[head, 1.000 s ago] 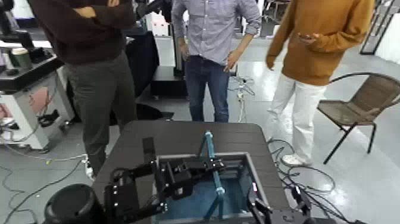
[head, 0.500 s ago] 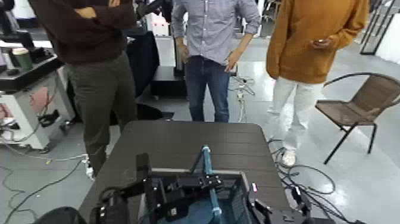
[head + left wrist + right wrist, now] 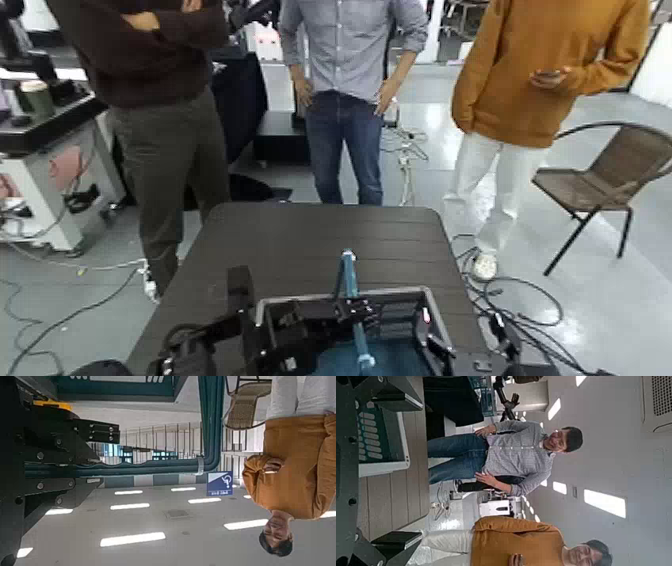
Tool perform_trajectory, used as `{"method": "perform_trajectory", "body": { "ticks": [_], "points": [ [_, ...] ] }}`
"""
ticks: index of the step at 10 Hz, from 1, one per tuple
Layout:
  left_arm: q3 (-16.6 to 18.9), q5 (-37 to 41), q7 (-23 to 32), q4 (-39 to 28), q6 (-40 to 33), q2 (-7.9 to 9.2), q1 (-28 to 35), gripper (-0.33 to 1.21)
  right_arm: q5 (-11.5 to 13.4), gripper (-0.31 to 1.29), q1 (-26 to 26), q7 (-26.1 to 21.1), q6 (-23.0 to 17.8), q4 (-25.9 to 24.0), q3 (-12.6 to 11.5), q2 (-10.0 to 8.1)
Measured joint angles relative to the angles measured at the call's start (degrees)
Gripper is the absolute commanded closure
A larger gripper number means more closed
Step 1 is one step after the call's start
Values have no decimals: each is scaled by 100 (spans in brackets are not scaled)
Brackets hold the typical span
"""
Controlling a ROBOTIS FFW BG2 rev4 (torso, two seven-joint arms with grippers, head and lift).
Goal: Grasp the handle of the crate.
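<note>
The blue-grey crate with its pale rim sits at the near end of the dark table. Its teal handle stands up across the crate. My left gripper is over the crate and is shut on the handle's bar. In the left wrist view the teal handle bends and runs between the black fingers of the left gripper. My right gripper waits low beside the crate's right side. In the right wrist view the right gripper is spread wide and empty, next to the crate.
Three people stand beyond the table's far edge: one in dark clothes, one in a checked shirt, one in an orange sweater. A wicker chair stands at the right. Cables lie on the floor. A cluttered bench is at the left.
The crate and its handle have moved nearer to me along the table, with my left gripper staying on the handle. The people have shifted slightly.
</note>
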Motion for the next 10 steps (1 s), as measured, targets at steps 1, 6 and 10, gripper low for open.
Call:
{"method": "perform_trajectory", "body": {
  "ticks": [1,6,10],
  "points": [
    [-39,48,-1,33,5,-2,-8,119,8,16,-2,-31,18,0,5,-2],
    [-149,154,-25,110,18,0,-82,119,-66,16,-34,-35,158,9,58,-11],
    [-189,191,-36,144,27,-15,-103,119,-64,16,-47,94,306,-40,16,-11]
  ]
}}
